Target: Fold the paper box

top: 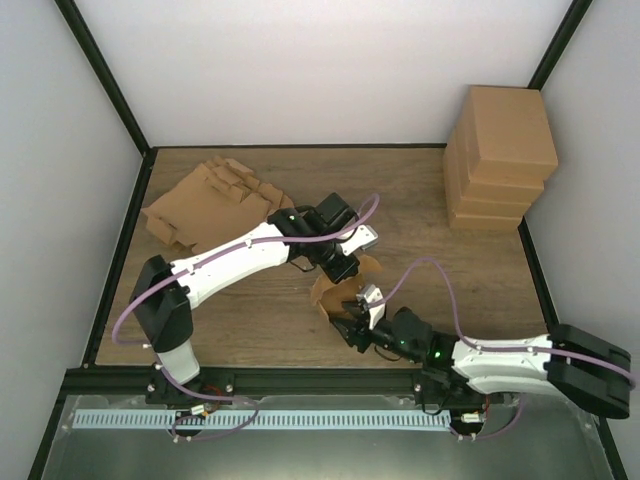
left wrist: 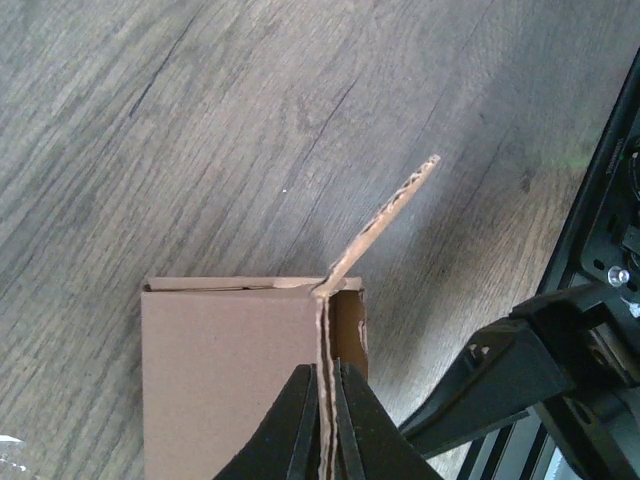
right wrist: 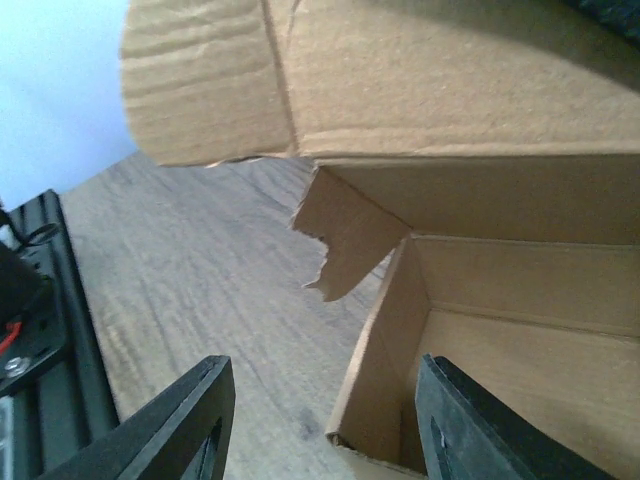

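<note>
The left arm stretches forward and rightward from its base. Its pincer (left wrist: 323, 385) comes down over the open paper box (top: 328, 296) held above the worktop (top: 240, 320) and pinches the box's upright wall edge. The right arm lies low, with its pincer (right wrist: 322, 400) spread around the box's near corner. Bare wood lies left of the box.

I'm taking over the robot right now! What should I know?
Left gripper: shut on a wall of the half-folded brown cardboard box.
Right gripper: open, straddling a box wall, gripping nothing.
The box is held up over the middle of the wooden table; flat brown cardboard sheets far left, stacked finished brown boxes far right.
Done: walls up.
Left to do: fold in the loose flap, close the box.
</note>
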Motion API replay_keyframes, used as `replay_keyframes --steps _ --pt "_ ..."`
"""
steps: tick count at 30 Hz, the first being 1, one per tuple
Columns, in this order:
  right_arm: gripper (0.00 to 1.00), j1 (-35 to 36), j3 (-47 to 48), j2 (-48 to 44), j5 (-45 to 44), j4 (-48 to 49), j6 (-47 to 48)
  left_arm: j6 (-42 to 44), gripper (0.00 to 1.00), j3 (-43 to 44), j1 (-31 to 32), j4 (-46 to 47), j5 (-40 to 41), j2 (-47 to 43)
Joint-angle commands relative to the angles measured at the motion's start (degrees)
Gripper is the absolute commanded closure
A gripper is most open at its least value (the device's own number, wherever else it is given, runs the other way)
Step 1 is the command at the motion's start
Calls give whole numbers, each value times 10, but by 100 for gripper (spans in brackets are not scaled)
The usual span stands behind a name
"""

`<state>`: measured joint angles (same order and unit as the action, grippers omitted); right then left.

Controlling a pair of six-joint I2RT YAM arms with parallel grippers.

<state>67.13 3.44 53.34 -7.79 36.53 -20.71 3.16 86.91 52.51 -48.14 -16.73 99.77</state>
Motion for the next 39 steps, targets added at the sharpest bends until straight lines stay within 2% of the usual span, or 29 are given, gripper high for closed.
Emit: replay_keyframes --steps 1,6,18,21,27,39 --pt "48 5 8 82 -63 139 33 -12 94 16 -2 -5 -5 9" --pt "48 5 41 170 -52 188 52 -11 94 19 -2 -8 -3 10" --pt "47 6 82 298 -56 285 58 -14 94 38 -8 -17 -15 18" --pt "48 6 92 320 -76 285 55 -12 94 38 -9 -19 -18 18" --pt "68 6 93 307 -120 245 52 -7 94 35 -10 -22 -16 17" --pt "78 6 96 218 -135 92 109 1 95 29 -11 -24 -10 20"
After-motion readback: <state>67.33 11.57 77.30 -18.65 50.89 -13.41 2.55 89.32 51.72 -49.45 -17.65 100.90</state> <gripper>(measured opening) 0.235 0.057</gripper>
